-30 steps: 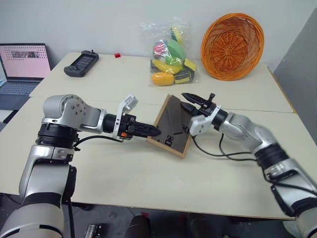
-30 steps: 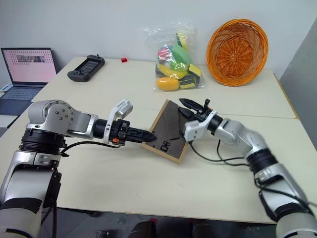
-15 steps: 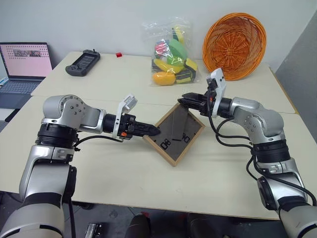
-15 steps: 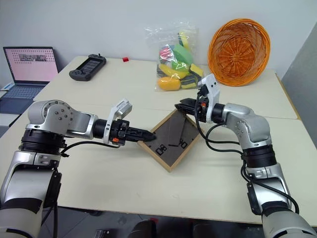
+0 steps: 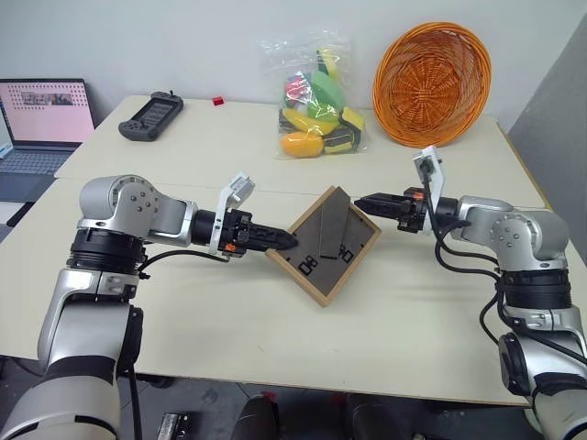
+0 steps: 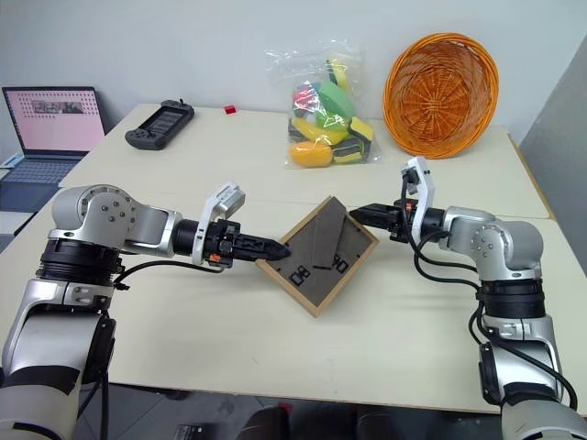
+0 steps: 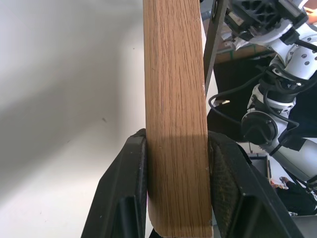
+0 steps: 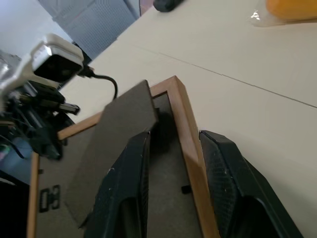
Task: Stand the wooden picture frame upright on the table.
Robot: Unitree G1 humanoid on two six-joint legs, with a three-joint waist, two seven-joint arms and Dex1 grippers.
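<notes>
- The wooden picture frame (image 5: 324,246) sits near the middle of the nearer counter (image 5: 275,339), turned like a diamond with its dark back board facing up and black markings showing on that board.
- The frame is tilted rather than flat: its lower corner rests toward the counter and its fold-out stand (image 6: 315,240) lifts off the back board.
- The left hand (image 5: 286,243) is clamped on the frame's left edge; in the left wrist view its two black fingers (image 7: 124,198) press either side of the light-wood rail (image 7: 176,119).
- The right hand (image 5: 365,201) points at the frame's upper right corner, just beside it, with nothing between its fingers; they stand apart in the right wrist view, over the frame's corner.
- On the farther counter (image 5: 211,137) lie a bag of colourful items (image 5: 316,101), an orange basket (image 5: 431,82) propped on its side and a dark handheld controller (image 5: 150,115).
- A laptop (image 5: 41,119) stands open at the far left.
</notes>
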